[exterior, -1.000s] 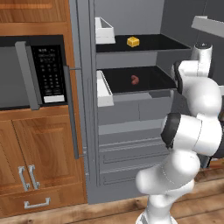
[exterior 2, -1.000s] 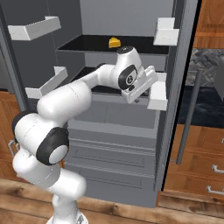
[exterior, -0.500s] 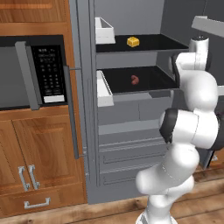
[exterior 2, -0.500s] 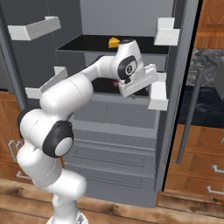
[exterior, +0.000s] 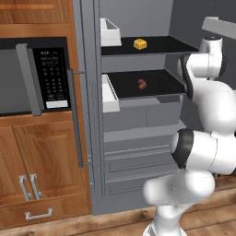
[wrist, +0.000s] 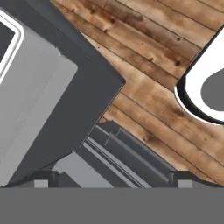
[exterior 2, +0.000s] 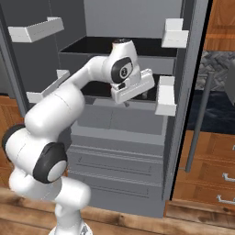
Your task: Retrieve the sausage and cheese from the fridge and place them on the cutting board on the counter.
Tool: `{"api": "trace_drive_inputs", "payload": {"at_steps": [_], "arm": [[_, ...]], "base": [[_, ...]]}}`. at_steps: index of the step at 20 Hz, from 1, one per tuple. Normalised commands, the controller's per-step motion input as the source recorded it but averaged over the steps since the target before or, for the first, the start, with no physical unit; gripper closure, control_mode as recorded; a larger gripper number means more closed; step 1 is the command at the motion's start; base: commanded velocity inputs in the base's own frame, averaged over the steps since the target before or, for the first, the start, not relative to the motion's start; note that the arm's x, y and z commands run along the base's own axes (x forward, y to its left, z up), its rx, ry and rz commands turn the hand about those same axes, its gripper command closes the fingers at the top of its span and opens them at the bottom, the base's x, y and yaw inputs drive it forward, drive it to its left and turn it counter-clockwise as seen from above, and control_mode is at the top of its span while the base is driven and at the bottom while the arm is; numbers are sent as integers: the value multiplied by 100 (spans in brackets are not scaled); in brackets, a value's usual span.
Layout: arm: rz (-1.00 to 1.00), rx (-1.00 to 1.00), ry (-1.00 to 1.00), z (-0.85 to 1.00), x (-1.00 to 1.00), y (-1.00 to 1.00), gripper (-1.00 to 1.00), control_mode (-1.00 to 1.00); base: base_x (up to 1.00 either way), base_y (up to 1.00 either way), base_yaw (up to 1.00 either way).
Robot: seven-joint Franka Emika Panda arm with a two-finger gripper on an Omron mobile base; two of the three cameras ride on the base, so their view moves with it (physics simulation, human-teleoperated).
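Left base view: tall grey steel fridge open; small yellow-orange cheese block on upper black shelf, reddish-brown curved sausage on shelf below. Neither retrieved.

Right base view: gripper before the lower shelf, empty.

Hand view: fingertips spread wide, nothing between.

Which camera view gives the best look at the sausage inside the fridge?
The left base view: the sausage lies unobstructed on the lower black shelf of the fridge. In the right base view the arm covers that shelf area. The hand view looks down at the wooden floor and fridge front.
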Motion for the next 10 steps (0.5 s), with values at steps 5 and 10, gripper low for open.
{"api": "trace_drive_inputs", "payload": {"at_steps": [5, 10], "arm": [[66, -12, 6, -13, -53, 35, -100, -100], [81, -21, 12, -2, -30, 18, -100, -100]], "base": [[0, 0, 0], [0, 0, 0]]}}
